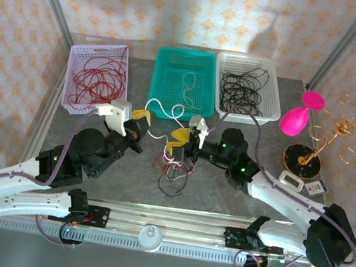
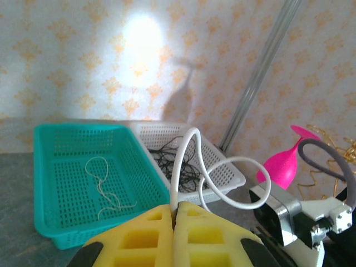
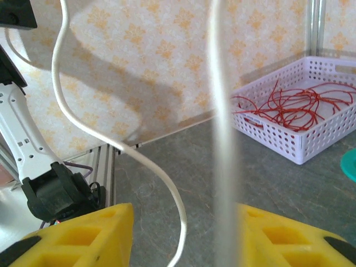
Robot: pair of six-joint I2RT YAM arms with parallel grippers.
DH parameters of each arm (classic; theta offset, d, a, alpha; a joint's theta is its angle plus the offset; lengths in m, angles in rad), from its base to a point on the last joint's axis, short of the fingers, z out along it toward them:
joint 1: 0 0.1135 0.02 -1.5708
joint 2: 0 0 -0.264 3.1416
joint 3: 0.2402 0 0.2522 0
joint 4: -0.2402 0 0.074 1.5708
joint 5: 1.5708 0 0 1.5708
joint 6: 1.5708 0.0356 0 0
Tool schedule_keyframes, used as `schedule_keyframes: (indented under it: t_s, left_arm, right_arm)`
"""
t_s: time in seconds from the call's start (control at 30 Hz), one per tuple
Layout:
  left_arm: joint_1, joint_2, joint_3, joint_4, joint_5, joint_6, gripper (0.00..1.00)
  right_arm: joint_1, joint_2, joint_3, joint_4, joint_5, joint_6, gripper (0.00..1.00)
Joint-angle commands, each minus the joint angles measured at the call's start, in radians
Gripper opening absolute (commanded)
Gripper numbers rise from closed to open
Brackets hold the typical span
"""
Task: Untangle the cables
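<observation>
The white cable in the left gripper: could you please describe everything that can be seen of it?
The white cable is a thin, smooth, flexible wire, plastic-coated by the look of it. It is pinched in the shut yellow jaws of the left gripper. From there it rises, arches over and curls into a loose loop in the air. Further along it passes between the open jaws of the right gripper; whether it touches them I cannot tell.

The grey counter (image 1: pixel 212 196) bears a lilac basket (image 1: pixel 101 46) far left, a teal basket (image 1: pixel 157 83) in the middle and a white basket (image 1: pixel 275 98) on the right. Tangled cables (image 1: pixel 173 173) lie mid-counter; a pink cup (image 1: pixel 297 118), gold stand (image 1: pixel 306 160) and small timer (image 1: pixel 291 182) sit right.
</observation>
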State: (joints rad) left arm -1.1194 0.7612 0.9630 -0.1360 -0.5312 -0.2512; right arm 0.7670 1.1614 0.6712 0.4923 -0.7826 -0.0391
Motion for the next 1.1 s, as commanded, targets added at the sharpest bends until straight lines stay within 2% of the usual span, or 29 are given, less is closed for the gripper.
schedule_keyframes:
  t_s: [0.0,0.1,0.27,0.47,0.6,0.77,0.83,0.9,0.97,1.07]
  left_arm:
    - [-0.005,-0.012,0.046,0.067,0.006,0.070,0.00]
    - [-0.005,-0.013,0.061,0.097,0.023,0.094,0.00]
    - [-0.005,0.016,0.103,0.114,0.051,0.124,0.00]
    - [-0.005,0.037,0.152,0.124,0.072,0.143,0.00]
    - [-0.005,0.038,0.169,0.141,0.072,0.153,0.00]
    - [-0.005,0.069,0.210,0.071,0.043,0.176,0.00]
    - [-0.006,0.078,0.220,0.037,0.038,0.173,0.00]
    - [-0.006,0.079,0.210,0.027,0.021,0.166,0.00]
    - [-0.005,0.079,0.195,0.024,0.004,0.154,0.00]
    - [-0.005,0.077,0.178,0.029,0.013,0.145,0.00]
  right_arm:
    - [0.006,-0.022,-0.033,0.131,-0.010,-0.004,0.49]
    - [0.006,-0.028,-0.080,0.191,-0.009,-0.008,0.49]
    - [0.006,0.013,-0.103,0.313,-0.047,0.073,0.48]
    - [0.007,0.094,-0.115,0.392,0.037,0.135,0.43]
    - [0.006,0.066,-0.164,0.428,0.056,0.128,0.43]
    - [-0.010,-0.132,-0.143,0.157,0.162,0.039,0.43]
    - [-0.038,-0.199,-0.128,0.072,0.186,0.078,0.43]
    - [-0.121,-0.241,-0.085,-0.019,0.097,0.148,0.37]
    - [-0.199,-0.292,-0.073,-0.039,-0.025,0.200,0.36]
    - [-0.204,-0.336,-0.032,-0.042,-0.101,0.228,0.44]
